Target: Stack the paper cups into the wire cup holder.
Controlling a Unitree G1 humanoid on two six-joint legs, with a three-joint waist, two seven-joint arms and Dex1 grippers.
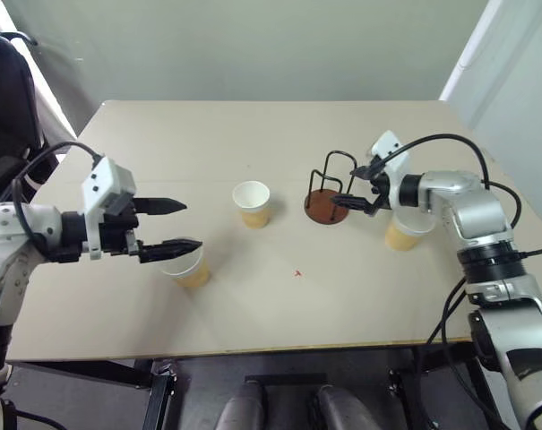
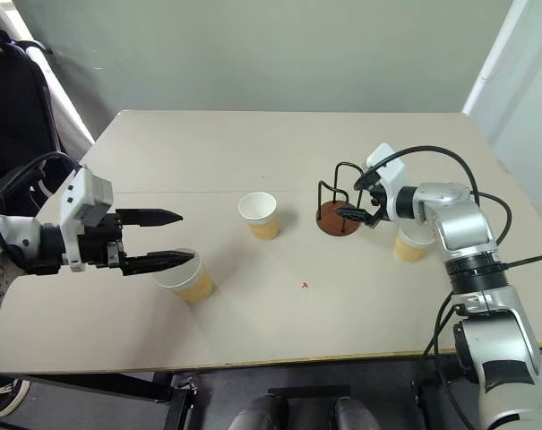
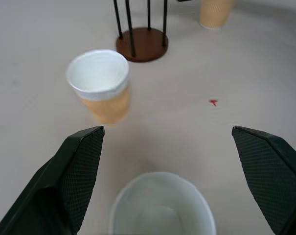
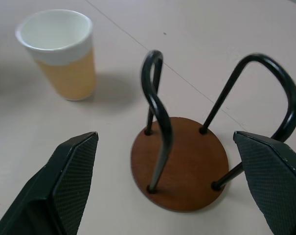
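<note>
While the beige table lies broad under both arms, the left gripper hangs wide open and empty over the near-left cup. The right gripper, equally spread and empty, faces the wire cup holder, whose brown base its wrist view shows bare. Middle cup stands left of it; the third cup sits partly behind the right arm.

Both arms reach in over the table from opposite side edges. The left gripper points across toward the right edge, its two black fingers spread wide, one above the other. The right gripper, its forearm bent at the elbow near the right edge, points back toward the left with jaws equally wide.
</note>
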